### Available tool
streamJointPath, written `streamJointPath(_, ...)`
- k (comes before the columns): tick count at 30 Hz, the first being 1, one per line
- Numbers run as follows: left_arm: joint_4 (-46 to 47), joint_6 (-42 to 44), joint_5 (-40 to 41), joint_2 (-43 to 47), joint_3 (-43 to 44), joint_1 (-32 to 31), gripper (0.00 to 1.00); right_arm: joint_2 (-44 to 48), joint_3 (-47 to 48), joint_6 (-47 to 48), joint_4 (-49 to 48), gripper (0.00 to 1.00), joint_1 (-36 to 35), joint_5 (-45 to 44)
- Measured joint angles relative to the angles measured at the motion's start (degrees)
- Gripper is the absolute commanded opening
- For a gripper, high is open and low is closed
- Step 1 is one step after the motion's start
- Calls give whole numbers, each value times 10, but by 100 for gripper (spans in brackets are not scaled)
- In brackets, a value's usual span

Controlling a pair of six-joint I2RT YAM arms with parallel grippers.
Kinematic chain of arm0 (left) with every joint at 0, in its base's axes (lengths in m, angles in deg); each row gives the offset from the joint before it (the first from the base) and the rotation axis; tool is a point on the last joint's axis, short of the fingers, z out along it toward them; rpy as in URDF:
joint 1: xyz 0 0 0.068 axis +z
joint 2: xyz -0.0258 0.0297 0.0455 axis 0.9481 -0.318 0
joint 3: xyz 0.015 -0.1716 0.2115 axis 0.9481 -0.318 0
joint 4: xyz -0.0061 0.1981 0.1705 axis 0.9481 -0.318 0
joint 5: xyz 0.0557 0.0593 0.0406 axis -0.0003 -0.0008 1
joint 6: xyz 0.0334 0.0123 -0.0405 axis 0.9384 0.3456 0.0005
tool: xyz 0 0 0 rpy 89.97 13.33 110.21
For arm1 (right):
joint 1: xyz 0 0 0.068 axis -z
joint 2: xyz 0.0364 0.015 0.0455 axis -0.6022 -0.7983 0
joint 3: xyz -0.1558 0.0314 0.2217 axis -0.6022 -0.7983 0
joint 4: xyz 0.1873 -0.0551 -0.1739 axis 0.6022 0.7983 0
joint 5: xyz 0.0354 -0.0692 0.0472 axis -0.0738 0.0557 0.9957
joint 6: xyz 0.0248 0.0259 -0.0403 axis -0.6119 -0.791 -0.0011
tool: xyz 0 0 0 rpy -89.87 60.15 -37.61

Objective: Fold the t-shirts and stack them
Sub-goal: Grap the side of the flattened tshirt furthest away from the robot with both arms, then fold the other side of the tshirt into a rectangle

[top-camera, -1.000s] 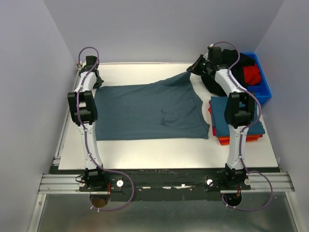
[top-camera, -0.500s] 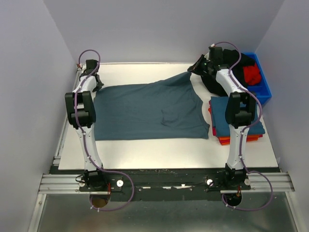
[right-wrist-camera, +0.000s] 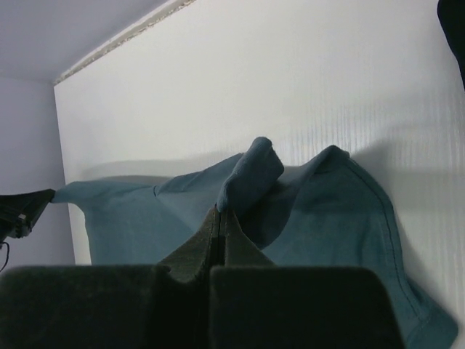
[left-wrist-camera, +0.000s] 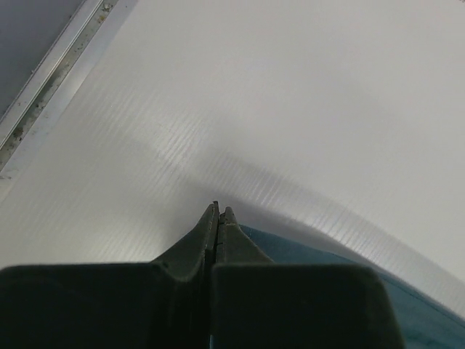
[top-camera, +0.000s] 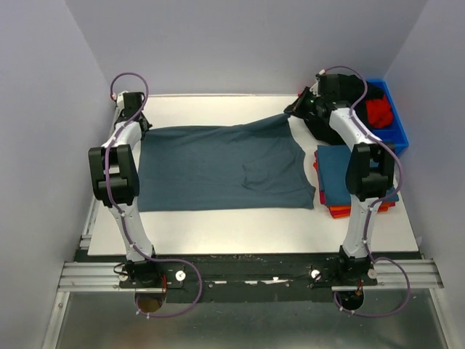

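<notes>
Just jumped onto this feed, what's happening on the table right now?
Both arms are holding the dark teal t-shirt, which lies spread flat on the white table. The left gripper has its jaws shut at the far left corner. The right gripper pinches a raised bunch of fabric at the far right corner. No fold is made yet. A stack of folded shirts sits to the right, with a blue plastic bin of loose clothes behind it.

A dark teal cloth t-shirt (top-camera: 225, 167) is lying soft, matt and lightly creased on a white table board (left-wrist-camera: 305, 87), which is showing fine ribbing and a faint sheen. At the right, a folded stack of matt cloth (top-camera: 349, 182) is resting. At far right, a blue plastic bin (top-camera: 398, 138) is looking smooth. Along the near edge, a silvery metal rail (top-camera: 91, 275) is gleaming dully.
</notes>
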Motion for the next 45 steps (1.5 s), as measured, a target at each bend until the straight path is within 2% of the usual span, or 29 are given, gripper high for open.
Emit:
streamJointPath(13, 58, -4, 20, 109, -140, 0, 0, 139, -142, 24, 1, 1, -22, -18)
streamJointPath(25, 90, -19, 45, 163, -208, 0, 0, 261, -275, 35, 2, 1, -32, -50)
streamJointPath(45, 118, -28, 66, 225, -283, 1, 0, 339, -384, 40, 7, 1, -47, -95)
